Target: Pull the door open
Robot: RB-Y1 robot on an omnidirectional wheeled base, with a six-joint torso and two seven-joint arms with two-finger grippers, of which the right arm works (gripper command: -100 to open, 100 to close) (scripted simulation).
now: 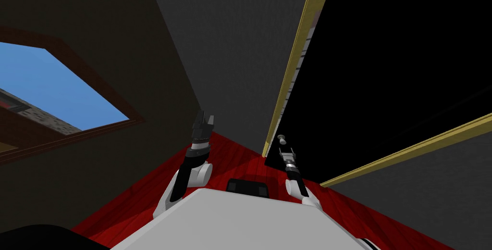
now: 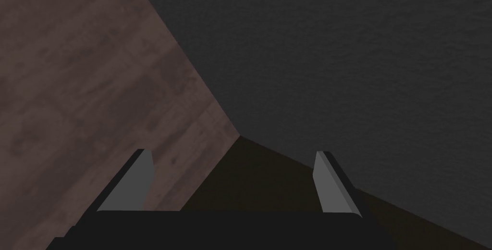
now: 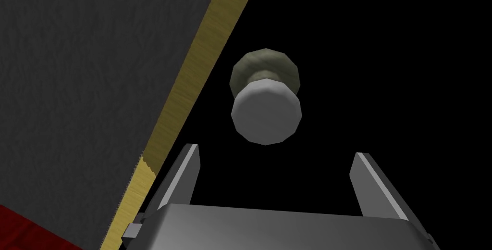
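**Right gripper open, just short of the round door knob**

The right gripper (image 3: 277,151) is held with its two light grey fingers spread wide, and nothing is clasped between them. The round, pale grey door knob (image 3: 266,112), seated on a dull olive-green round backplate (image 3: 250,64), is seen just beyond the fingertips. It is in line with the gap between them but apart from both blades.

The knob is set against a black area (image 3: 384,45), and no door surface can be made out around it. Near the knob, a narrow yellow wood-grain frame strip (image 3: 192,83) is seen between the black area and a textured dark grey wall (image 3: 86,69).

In the head view the knob is placed close to the lower end of that strip, near the deep red floor (image 1: 230,158), with the right gripper directly before it. A second yellow frame strip (image 1: 408,151) borders the black area on the robot's right.

The left gripper (image 1: 204,119) is held on the robot's left — well apart from the knob — with its fingers likewise wide and empty. Farther left, a dark-brown-framed window (image 1: 48,83) showing blue is seen.
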